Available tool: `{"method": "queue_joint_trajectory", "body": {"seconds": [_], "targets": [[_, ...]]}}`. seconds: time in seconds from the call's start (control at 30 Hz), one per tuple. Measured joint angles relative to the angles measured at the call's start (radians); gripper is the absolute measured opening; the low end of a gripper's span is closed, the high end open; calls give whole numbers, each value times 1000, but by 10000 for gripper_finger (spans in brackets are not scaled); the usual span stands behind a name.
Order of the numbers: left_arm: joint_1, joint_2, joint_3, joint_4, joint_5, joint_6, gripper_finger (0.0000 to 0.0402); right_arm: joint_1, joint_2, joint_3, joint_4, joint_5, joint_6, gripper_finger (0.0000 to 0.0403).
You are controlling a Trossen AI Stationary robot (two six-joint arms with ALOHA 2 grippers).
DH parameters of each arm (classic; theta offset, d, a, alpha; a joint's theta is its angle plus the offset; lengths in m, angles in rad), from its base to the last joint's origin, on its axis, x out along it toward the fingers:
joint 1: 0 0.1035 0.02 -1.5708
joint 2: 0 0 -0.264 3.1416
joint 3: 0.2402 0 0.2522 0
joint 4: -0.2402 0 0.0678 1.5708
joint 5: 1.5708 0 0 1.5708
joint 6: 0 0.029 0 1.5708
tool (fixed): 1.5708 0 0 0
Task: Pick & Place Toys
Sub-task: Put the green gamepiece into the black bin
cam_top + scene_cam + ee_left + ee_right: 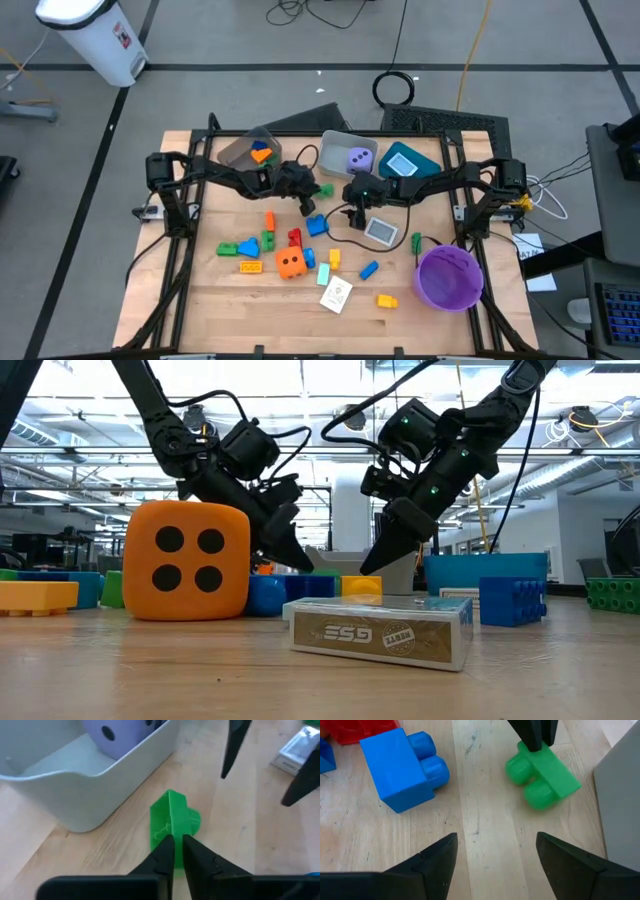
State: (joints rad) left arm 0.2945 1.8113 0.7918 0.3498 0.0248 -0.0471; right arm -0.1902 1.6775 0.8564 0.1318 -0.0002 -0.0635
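Main risk: the left gripper (174,851) is pinching only a thin edge of the green block (172,827), fingers pressed together on it, so the block may be twisting or slipping out on the lift, and it is sitting just beside the grey bin (115,785), so it could be catching on the bin wall. The right gripper (496,851) is hovering near with fingers spread and holding nothing, over bare wood between the blue block (400,767) and the same green block, so the two arms may be colliding. In the high view, both arms are reaching in toward the centre, just below the bins, left gripper (312,192) angling down, right gripper (352,207) close beside it.
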Motion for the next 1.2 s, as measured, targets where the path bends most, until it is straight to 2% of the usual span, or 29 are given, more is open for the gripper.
{"method": "queue_joint_trajectory", "body": {"seconds": [0.23, 0.73, 1.0, 1.2], "targets": [[-1, 2, -1, -10, 60, 12, 5, 0, 0, 0, 0, 0, 0, 258], [0, -23, -3, -4, 54, 20, 5, 0, 0, 0, 0, 0, 0, 253], [0, -27, -2, 22, 64, 45, 58, 0, 0, 0, 0, 0, 0, 253], [0, -27, -2, 21, 54, 79, 144, 0, 0, 0, 0, 0, 0, 253]]}}
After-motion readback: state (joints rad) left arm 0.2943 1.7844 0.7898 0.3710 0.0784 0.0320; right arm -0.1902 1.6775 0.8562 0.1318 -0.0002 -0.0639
